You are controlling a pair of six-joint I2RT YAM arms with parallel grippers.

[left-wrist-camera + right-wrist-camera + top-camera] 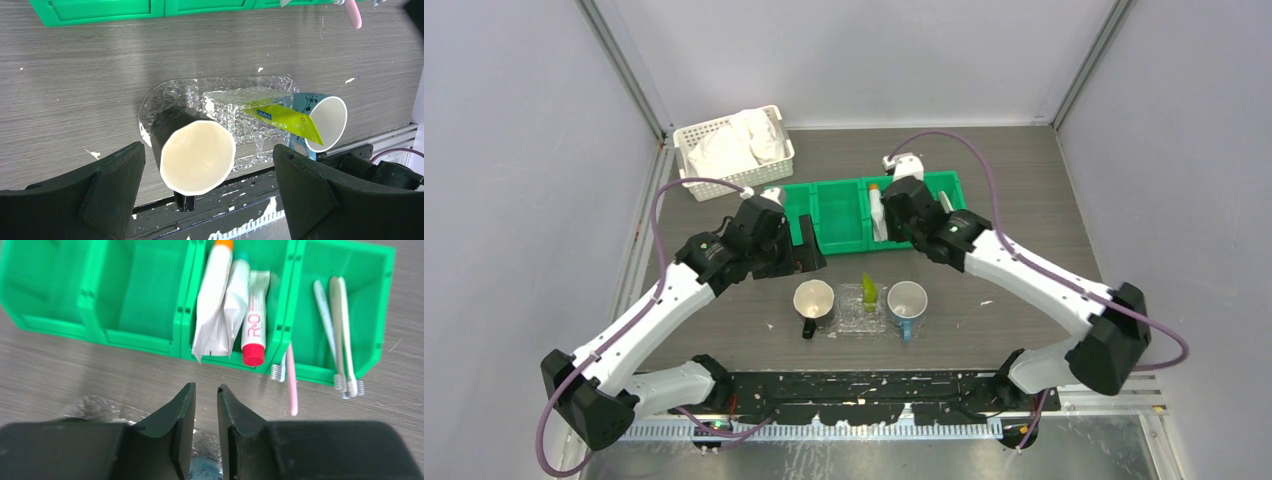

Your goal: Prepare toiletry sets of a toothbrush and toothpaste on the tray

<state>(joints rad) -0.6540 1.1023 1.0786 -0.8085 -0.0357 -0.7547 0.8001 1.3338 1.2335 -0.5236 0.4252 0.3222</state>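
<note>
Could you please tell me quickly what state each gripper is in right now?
Left gripper: fingers wide open, holding nothing.
Right gripper: fingers only slightly apart, holding nothing.

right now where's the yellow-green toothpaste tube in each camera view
top view: the tube is at the centre, just below the green bin
left wrist: the tube is right of centre, by the blue mug
right wrist: not in it
shared landmark: the green bin, which runs along the top of the left wrist view and the right wrist view too
</note>
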